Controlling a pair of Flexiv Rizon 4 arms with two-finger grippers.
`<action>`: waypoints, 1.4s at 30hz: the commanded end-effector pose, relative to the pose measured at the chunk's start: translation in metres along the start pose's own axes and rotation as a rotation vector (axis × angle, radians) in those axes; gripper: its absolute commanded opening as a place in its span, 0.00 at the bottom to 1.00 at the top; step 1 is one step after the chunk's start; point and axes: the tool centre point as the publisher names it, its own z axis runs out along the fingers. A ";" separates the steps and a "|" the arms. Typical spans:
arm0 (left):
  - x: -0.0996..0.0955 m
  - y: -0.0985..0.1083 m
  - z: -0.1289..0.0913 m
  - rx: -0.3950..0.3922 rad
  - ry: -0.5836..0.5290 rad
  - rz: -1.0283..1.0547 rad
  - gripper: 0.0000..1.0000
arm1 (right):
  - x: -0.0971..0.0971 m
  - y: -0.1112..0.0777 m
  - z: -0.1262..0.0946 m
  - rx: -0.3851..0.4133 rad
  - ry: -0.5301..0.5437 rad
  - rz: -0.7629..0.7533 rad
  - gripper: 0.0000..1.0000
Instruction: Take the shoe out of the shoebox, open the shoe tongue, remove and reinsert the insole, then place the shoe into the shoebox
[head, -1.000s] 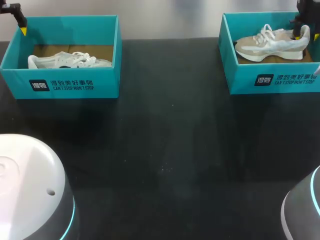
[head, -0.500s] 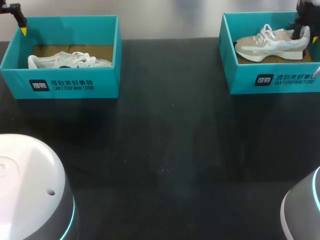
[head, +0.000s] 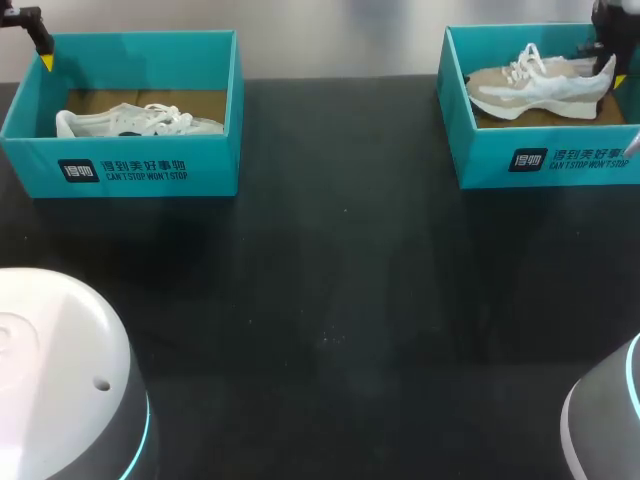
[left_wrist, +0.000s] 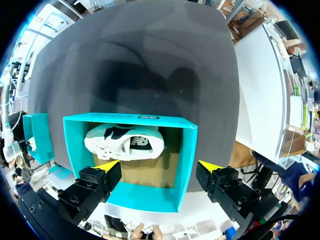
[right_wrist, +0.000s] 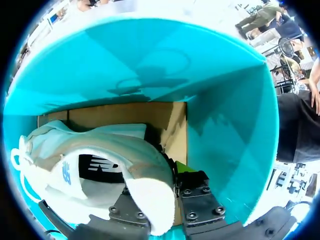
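Two teal shoeboxes stand at the back of the black table. The right box (head: 540, 160) holds a beige and white shoe (head: 535, 85) with its heel resting on the cardboard floor. My right gripper (head: 612, 66) is shut on that heel. In the right wrist view the heel collar of the shoe (right_wrist: 90, 160) sits pinched in the right gripper (right_wrist: 170, 175), close to the box wall (right_wrist: 225, 125). The left box (head: 130, 165) holds a white shoe (head: 140, 122) lying on its side. My left gripper (head: 44, 55) hangs open above that box's back left corner, and its wrist view shows the left gripper (left_wrist: 159, 166) over the white shoe (left_wrist: 125, 144).
The wide stretch of black table (head: 330, 300) lies between and in front of the boxes. My arms' rounded bases fill the near corners, the left base (head: 60, 380) and the right base (head: 610, 420).
The right gripper has closed on the shoe's heel, and the shoe still rests in the right box. The left arm has not moved.
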 end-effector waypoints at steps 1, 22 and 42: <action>0.000 -0.002 -0.001 -0.002 0.002 0.000 1.00 | -0.002 0.006 -0.005 0.075 -0.003 0.004 0.00; 0.000 -0.002 -0.001 -0.002 0.002 0.000 1.00 | -0.025 -0.009 -0.086 -0.022 -0.057 0.060 0.00; 0.000 -0.002 -0.001 -0.002 0.002 0.000 1.00 | -0.035 -0.044 -0.179 -0.103 -0.090 0.085 0.00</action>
